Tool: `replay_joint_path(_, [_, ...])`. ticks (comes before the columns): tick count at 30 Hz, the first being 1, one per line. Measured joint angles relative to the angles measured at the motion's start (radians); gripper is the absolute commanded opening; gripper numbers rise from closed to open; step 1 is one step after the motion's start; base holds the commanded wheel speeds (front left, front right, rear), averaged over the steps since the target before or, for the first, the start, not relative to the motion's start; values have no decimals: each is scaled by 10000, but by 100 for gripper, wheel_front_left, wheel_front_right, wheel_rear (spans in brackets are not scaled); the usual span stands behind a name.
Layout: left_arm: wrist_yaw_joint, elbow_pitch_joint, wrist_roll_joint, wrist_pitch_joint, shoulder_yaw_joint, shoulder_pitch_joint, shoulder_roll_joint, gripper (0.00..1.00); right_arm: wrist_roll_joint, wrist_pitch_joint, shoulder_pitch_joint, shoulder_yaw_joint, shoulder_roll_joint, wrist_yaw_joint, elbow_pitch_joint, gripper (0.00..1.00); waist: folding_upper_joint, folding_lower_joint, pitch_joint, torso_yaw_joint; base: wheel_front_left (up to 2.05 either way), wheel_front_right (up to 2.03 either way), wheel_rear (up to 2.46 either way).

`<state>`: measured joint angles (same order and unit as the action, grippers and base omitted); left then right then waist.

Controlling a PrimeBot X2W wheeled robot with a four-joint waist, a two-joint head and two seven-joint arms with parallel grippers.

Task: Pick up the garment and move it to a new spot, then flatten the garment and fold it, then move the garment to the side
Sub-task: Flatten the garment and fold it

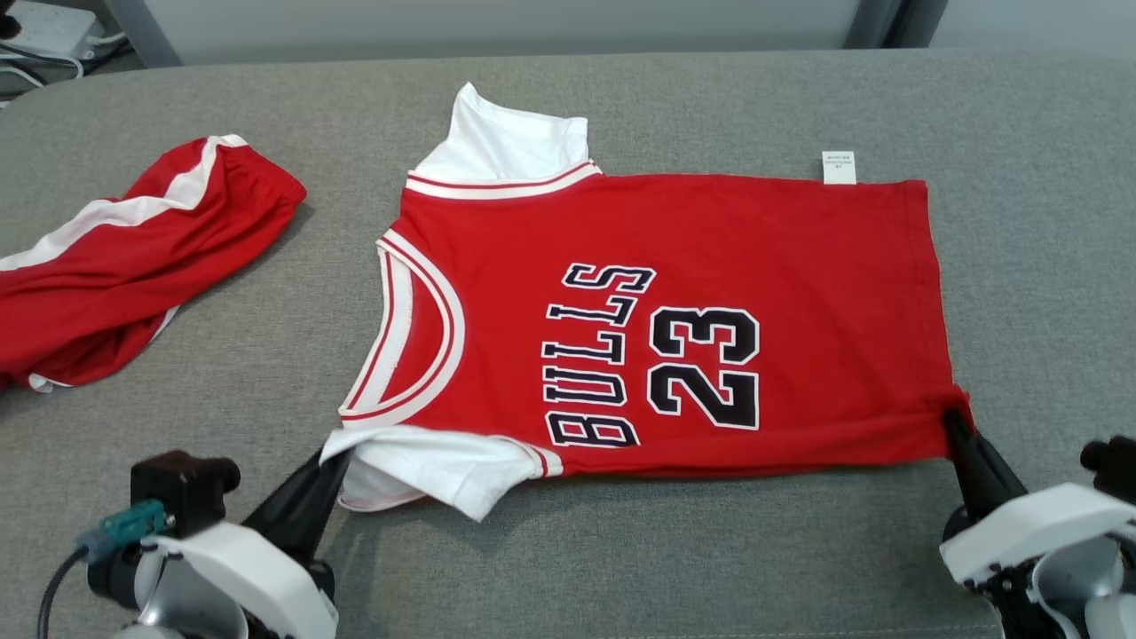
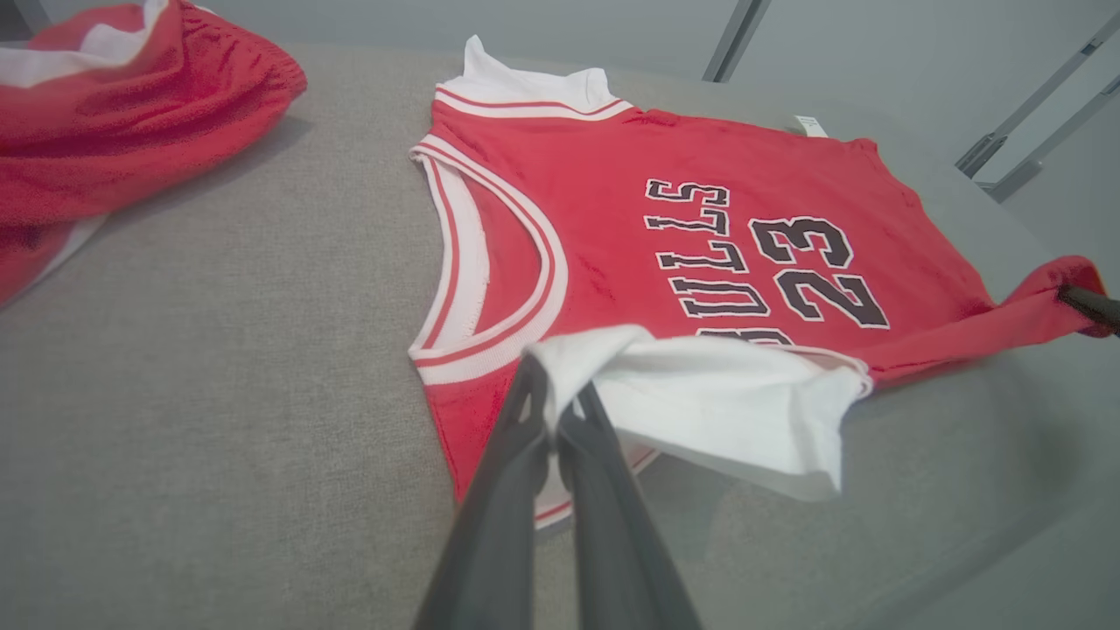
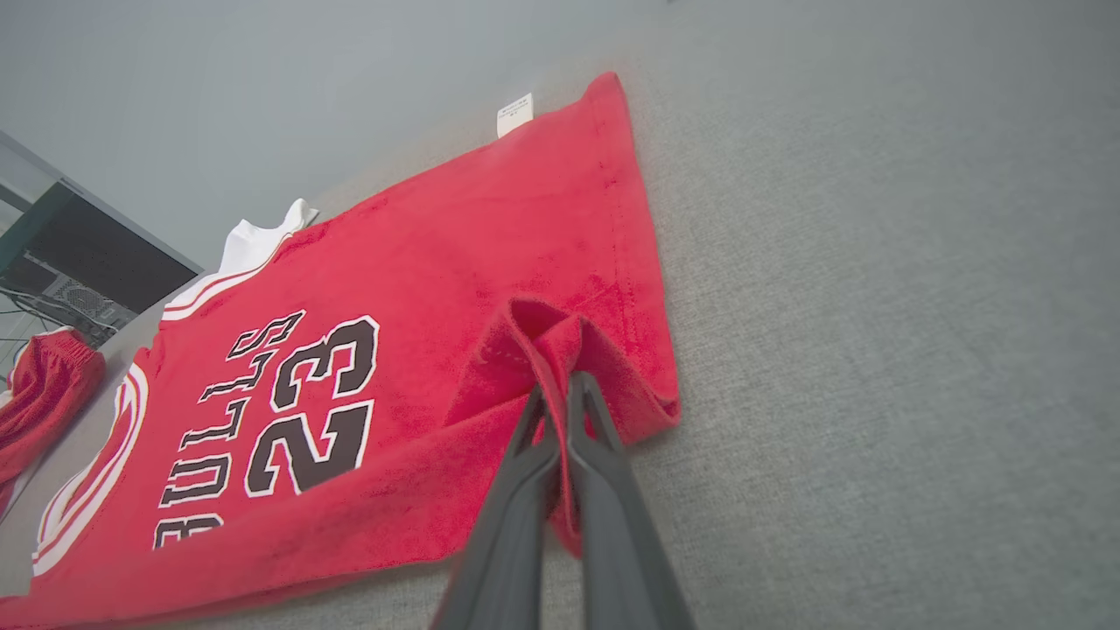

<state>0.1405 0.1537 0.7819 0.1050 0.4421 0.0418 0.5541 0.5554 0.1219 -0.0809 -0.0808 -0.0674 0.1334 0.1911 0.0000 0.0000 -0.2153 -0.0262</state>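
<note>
Pinching the red jersey at two near corners; my left gripper clamps its white sleeve, my right gripper its hem corner; it lies flat on the grey surface, "BULLS 23" upward.

Even soft light, wide-angle warp

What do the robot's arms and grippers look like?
The left gripper and right gripper each have two long, dark, tapering fingers on a white wrist shell. A black camera box with a teal plug and dark cable sits by the left wrist.
</note>
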Motion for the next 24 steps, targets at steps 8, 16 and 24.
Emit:
replay_joint_path(8, [-606, -1329, 102, 190, -44, 2176, -349, 0, 173, 451, -2454, 286, 19, -2, 1231, 0, 0, 0, -606, -327, 0, 0, 0])
replay_joint_path(16, [-1292, -3145, 196, -280, -65, 3580, -955, 0, 349, 449, -4074, 347, 31, -27, 2899, 0, 0, 0, -976, -415, 0, 0, 0])
replay_joint_path(24, [-1557, -4744, 157, -1390, -75, 4150, -1680, 100, 834, -224, -4339, 416, 50, -27, 3469, 100, 0, 0, -1113, -411, 0, 0, 0])
